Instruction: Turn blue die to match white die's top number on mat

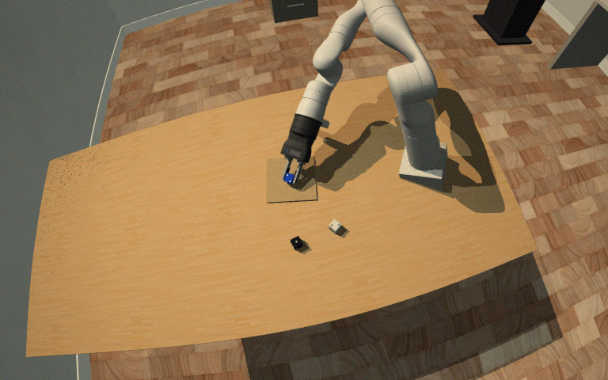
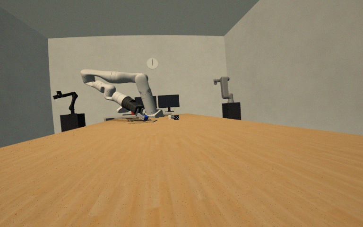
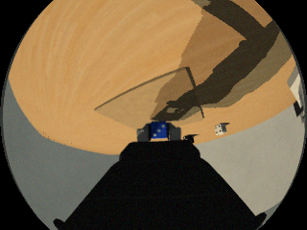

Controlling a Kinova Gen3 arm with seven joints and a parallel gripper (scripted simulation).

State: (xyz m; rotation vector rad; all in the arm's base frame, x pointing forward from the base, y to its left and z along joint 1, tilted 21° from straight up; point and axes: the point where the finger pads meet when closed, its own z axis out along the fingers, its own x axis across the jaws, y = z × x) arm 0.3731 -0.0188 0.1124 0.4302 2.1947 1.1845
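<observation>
My gripper (image 1: pixel 290 178) (image 2: pixel 144 117) (image 3: pixel 158 128) is shut on the blue die (image 1: pixel 288 177) (image 2: pixel 146 117) (image 3: pixel 158 129), its fingers on two opposite sides. The die is tilted and close above the mat (image 1: pixel 278 192) (image 3: pixel 129 108); whether a lower edge touches it I cannot tell. The wrist view shows a blue face with three pips in a diagonal. The mat lies flat. The white die (image 1: pixel 335 226) (image 2: pixel 170 117) (image 3: pixel 221 128) lies on the table; its upper face seems to show two pips. The blue die's underside is hidden.
The black die (image 1: pixel 296 242) (image 2: pixel 176 117) (image 3: pixel 190 138) lies on the table near the white die, off the mat, and seems to show one pip on top. The arm's base (image 1: pixel 421 168) stands to the right of the mat in the top view.
</observation>
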